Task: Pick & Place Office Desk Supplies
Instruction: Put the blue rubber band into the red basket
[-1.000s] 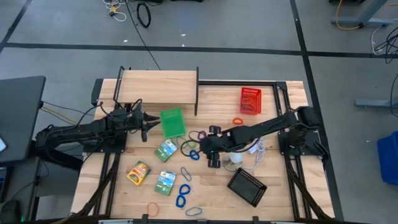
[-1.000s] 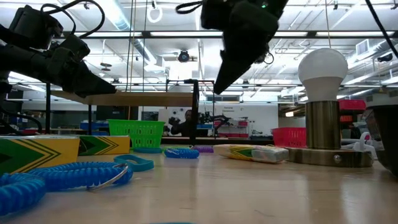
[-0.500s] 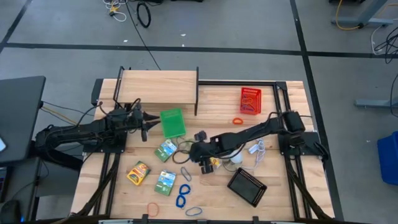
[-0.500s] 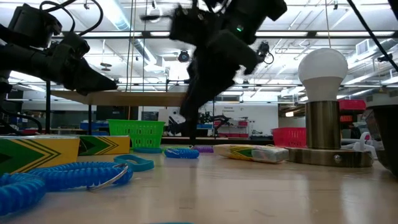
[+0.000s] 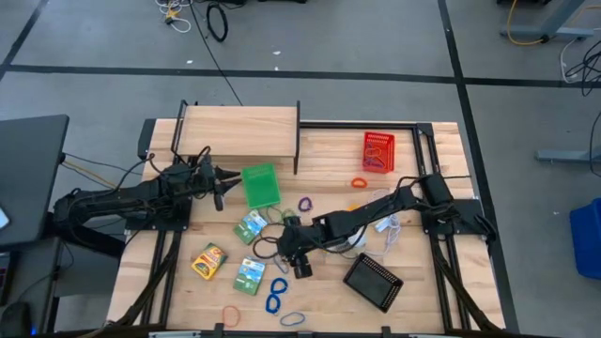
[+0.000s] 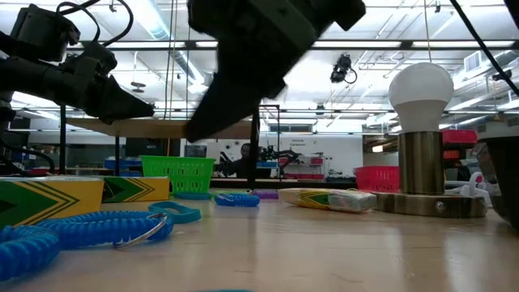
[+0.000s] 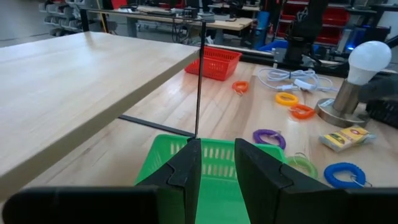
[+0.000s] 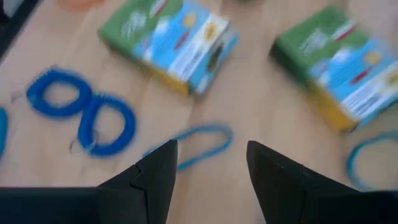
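Nearest you, blue coiled loops (image 5: 275,294) lie by the desk's front edge. Your right gripper (image 5: 294,262) hovers mid-desk, jaws open and empty, above a blue loop (image 8: 198,140) between two green packets (image 5: 250,275). Farther back, your left gripper (image 5: 225,182) waits beside the green basket (image 5: 260,185), jaws slightly parted, holding nothing.

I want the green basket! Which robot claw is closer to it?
The left claw. It hangs right beside the green basket, open and pointing at its side. The right claw, open, is farther off, over the blue loops and green packets.
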Controlling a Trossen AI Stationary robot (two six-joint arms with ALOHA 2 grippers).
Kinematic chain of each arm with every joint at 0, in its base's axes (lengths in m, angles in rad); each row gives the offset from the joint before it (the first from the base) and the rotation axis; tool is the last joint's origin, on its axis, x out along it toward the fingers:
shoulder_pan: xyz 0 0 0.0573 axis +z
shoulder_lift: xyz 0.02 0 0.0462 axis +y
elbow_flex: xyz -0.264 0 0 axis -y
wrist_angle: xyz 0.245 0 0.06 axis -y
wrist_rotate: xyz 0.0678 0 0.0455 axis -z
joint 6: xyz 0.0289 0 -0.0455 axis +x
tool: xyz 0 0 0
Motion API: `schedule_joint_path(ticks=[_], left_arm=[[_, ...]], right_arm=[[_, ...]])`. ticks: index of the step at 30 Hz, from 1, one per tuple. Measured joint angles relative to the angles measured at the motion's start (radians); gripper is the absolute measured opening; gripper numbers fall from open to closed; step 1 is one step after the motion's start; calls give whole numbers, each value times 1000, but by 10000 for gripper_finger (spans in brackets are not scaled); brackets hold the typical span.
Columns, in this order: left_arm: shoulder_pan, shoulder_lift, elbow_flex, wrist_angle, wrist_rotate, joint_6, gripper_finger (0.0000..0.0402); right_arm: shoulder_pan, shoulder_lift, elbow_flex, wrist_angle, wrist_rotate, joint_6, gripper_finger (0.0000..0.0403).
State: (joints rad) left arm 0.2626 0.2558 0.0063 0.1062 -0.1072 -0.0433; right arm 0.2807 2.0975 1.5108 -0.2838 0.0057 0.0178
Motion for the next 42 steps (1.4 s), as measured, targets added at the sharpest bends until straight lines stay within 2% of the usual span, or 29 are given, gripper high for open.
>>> schedule_joint_path(ticks=[8, 14, 32, 35, 37, 42], left_arm=[[0, 0, 0, 3, 3, -20, 104], [-1, 0, 0, 4, 3, -24, 104], [-1, 0, 0, 0, 3, -35, 104], [-1, 0, 0, 0, 3, -35, 104], [-1, 0, 0, 0, 3, -35, 104], [-1, 0, 0, 0, 3, -35, 104]], right_arm=[[27, 71, 15, 52, -34, 79, 201], [24, 122, 69, 25, 11, 80, 201], [9, 172, 74, 9, 60, 140, 197], [17, 173, 74, 6, 76, 129, 176], [24, 174, 74, 6, 99, 118, 147], [41, 176, 74, 11, 112, 83, 29]])
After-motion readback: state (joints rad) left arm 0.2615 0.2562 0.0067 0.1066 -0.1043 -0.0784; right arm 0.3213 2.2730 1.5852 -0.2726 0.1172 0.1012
